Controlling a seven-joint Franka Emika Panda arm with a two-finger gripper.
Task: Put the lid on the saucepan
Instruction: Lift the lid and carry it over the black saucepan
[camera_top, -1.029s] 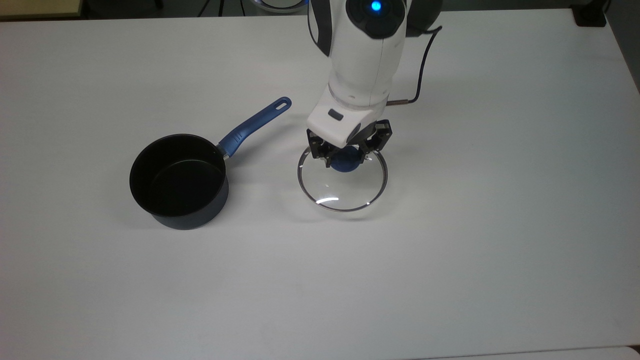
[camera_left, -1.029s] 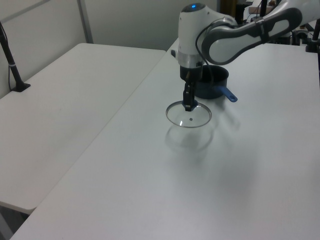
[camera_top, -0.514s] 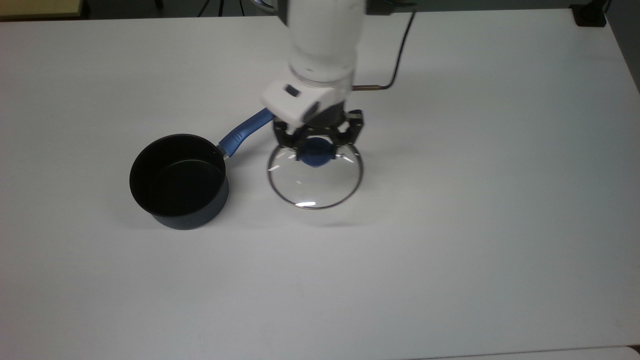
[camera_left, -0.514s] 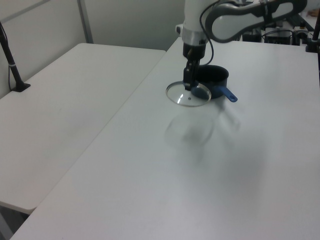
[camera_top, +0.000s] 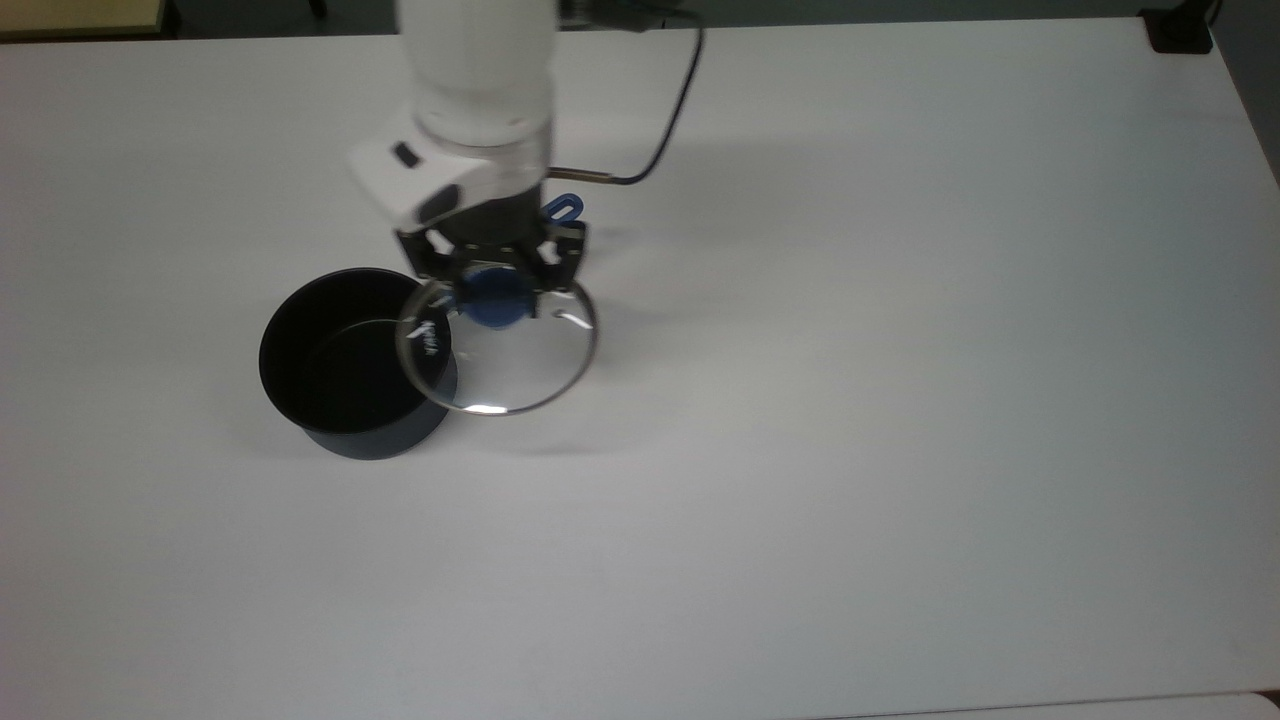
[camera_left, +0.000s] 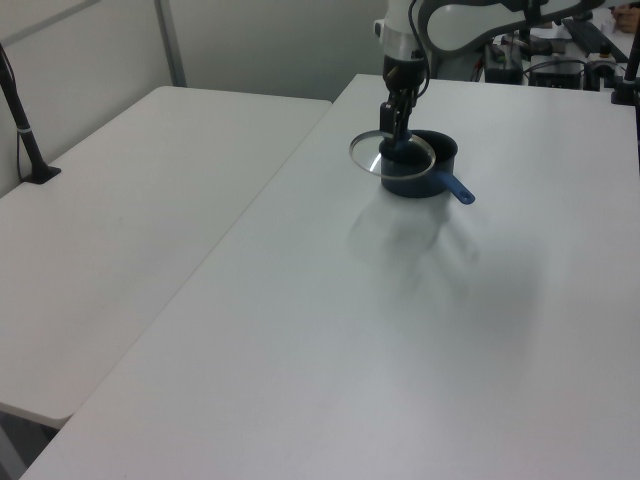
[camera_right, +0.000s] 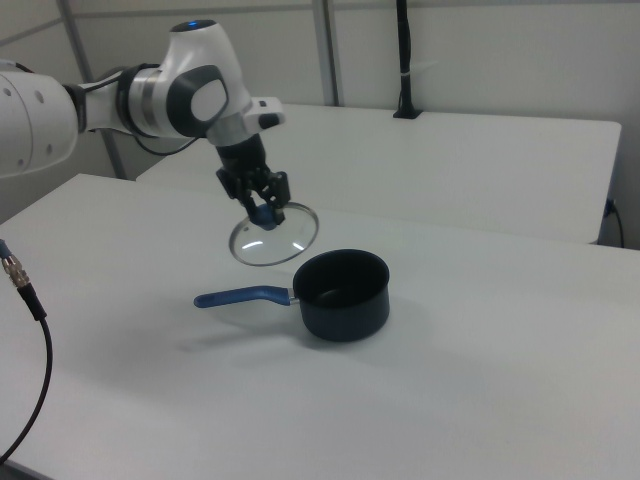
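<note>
Glass lid (camera_top: 510, 365) in tool (camera_top: 497, 270) above round saucepan (camera_top: 345, 365).

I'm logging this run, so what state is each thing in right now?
lid: lifted off the table, held by its blue knob, not yet over the pot's middle.
saucepan: upright on the table, uncovered, nothing visible inside.
claw: shut on the lid's knob, raised in the air.

One glass lid (camera_top: 510, 360), one dark saucepan (camera_top: 345, 365), one robot arm (camera_right: 170, 95) with one gripper (camera_top: 492, 268), two white tables (camera_left: 130, 230), several black cables (camera_top: 665, 120).
</note>
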